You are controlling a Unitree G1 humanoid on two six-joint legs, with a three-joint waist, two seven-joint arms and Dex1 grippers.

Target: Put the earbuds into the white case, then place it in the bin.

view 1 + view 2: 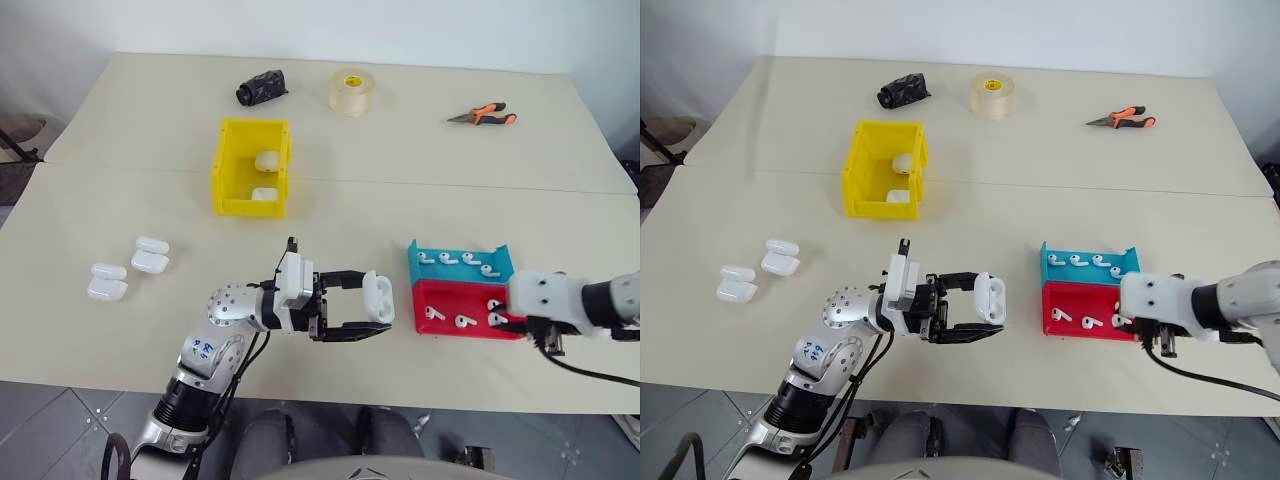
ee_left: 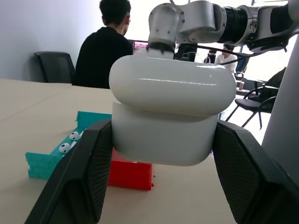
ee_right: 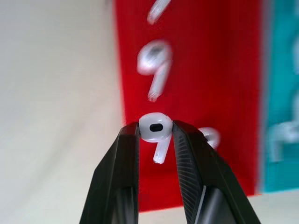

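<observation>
Earbuds (image 1: 461, 322) are lying in the red tray (image 1: 425, 298) and the teal tray (image 1: 500, 257) on the right of the worktop (image 1: 120, 120), and one earbud (image 3: 156, 128) is sitting pinched by its head between the fingers of the right gripper (image 3: 156, 130), just above the red tray. Going from the left, two spare cases (image 1: 128, 268) are resting on the worktop, and the yellow bin (image 1: 227, 165) behind them is holding two more. Near the middle, the left gripper (image 1: 380, 312) is pointing right and clamping the white case (image 1: 378, 297) between both fingers, lid slightly ajar. Tape (image 1: 353, 90) and pliers (image 1: 484, 115) are lying along the far edge.
</observation>
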